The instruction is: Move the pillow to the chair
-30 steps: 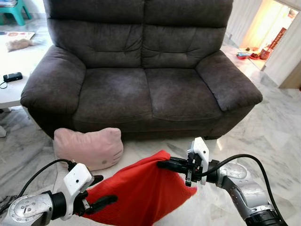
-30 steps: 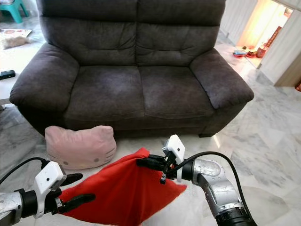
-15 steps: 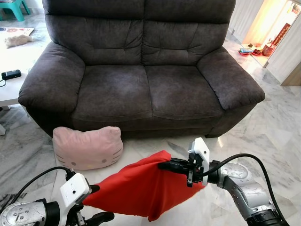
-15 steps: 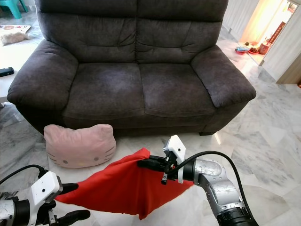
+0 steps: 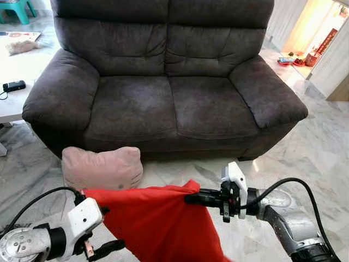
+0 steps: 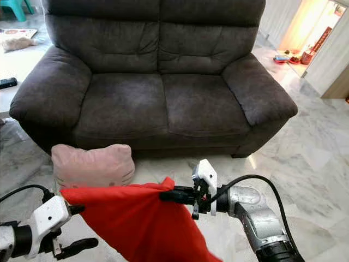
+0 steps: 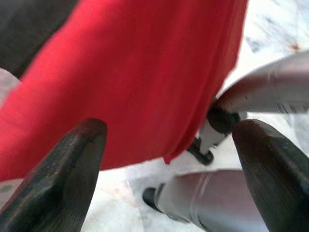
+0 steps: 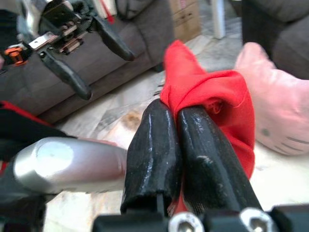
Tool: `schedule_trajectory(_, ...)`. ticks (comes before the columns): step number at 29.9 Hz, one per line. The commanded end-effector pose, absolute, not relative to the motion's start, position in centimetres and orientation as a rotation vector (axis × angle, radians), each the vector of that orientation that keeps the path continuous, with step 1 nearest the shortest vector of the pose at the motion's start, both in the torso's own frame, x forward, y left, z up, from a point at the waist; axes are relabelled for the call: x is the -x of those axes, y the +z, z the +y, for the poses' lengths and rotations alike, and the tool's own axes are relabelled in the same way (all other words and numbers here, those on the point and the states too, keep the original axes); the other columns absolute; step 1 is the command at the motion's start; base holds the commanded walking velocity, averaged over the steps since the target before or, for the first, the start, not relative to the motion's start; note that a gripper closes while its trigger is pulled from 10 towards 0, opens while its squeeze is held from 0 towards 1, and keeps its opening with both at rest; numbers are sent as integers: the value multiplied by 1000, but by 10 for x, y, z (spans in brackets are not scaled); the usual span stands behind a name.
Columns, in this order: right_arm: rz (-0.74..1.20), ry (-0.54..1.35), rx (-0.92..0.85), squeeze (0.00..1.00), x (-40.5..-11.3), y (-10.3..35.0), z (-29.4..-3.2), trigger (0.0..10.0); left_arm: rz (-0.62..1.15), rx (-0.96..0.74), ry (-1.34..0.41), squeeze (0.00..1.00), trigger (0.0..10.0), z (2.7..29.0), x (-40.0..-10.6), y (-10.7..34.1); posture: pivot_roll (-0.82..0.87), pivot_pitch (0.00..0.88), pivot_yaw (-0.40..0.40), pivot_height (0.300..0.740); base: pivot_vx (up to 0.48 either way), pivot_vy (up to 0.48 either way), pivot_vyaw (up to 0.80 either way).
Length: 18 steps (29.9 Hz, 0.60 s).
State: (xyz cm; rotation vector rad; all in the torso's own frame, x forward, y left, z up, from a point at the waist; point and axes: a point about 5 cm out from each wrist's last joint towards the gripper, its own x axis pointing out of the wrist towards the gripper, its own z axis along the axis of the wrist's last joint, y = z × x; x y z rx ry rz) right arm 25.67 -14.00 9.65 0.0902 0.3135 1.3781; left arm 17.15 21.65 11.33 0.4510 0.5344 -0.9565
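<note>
A red cloth hangs limp between my two arms, above the marble floor in front of the dark grey sofa. My right gripper is shut on the cloth's upper right corner; the right wrist view shows red fabric bunched between the closed fingers. My left gripper is open at the lower left, with the cloth's left edge behind its upper finger. In the left wrist view the red cloth hangs just beyond the spread fingertips. A pink cat-face pillow leans against the sofa's base.
A low white table carrying a black device stands to the left of the sofa. A bright doorway opens at the far right. Marble floor stretches to the right of the sofa.
The cloth's left end has risen level with the right gripper, and its body now hangs straight down. My left gripper has stayed at about the same height; the right gripper has kept its hold.
</note>
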Motion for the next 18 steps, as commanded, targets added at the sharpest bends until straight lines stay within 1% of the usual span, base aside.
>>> schedule_trajectory(1, 200, 1451, -85, 0, -257, 118, -136, 10000, 529, -454, -985, 0, 10000, 216, -170, 116, 178, 70, -126, 740, 0, 0, 0)
schedule_trajectory(7, 208, 1507, -81, 0, -250, 117, -136, 10000, 535, -457, -1003, 0, 10000, 218, -168, 118, 182, 63, -127, 740, 0, 0, 0)
schedule_trajectory(16, 195, 1532, -70, 0, -248, 117, -138, 10000, 565, -488, -1042, 0, 10000, 221, -161, 116, 186, 62, -129, 740, 0, 0, 0)
schedule_trajectory(18, 205, 1544, -71, 0, -247, 116, -138, 10000, 624, -507, -1071, 0, 10000, 227, -155, 110, 185, 58, -128, 740, 0, 0, 0)
